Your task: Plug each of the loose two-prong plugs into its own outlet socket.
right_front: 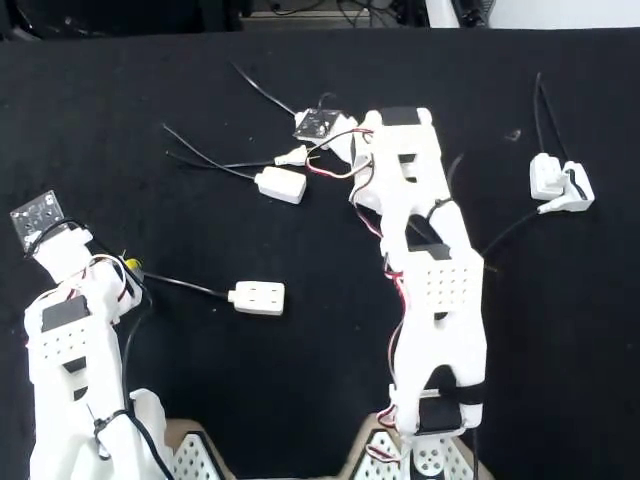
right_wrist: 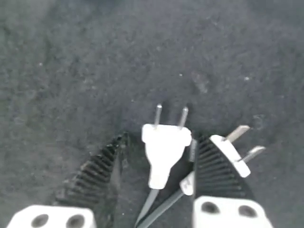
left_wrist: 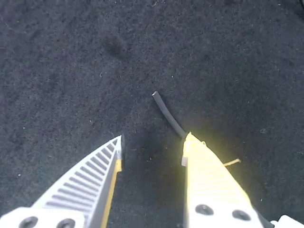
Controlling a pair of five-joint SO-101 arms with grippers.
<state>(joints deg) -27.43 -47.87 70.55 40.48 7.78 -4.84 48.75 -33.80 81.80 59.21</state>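
Note:
A white two-prong plug (right_wrist: 164, 145) lies on the black cloth between the fingers of my right gripper (right_wrist: 161, 137), which is open, its prongs pointing away from the wrist. A second plug (right_wrist: 230, 148) lies just outside one finger. From above, another plug (right_front: 292, 156) is just behind a white outlet socket (right_front: 280, 184), left of the right gripper (right_front: 320, 150). Another socket (right_front: 258, 297) lies mid-table; its black cable (right_front: 185, 286) runs to my left gripper (right_front: 128, 268). That left gripper (left_wrist: 153, 137) is open, with the cable's cut end (left_wrist: 166, 111) beyond its fingertips.
At the right, two white plug-and-socket pieces (right_front: 560, 185) lie together with black cords running off to the back and toward the arm. Thin black cables (right_front: 205, 158) trail across the cloth behind the near socket. The black cloth covers the whole table (right_front: 150, 80).

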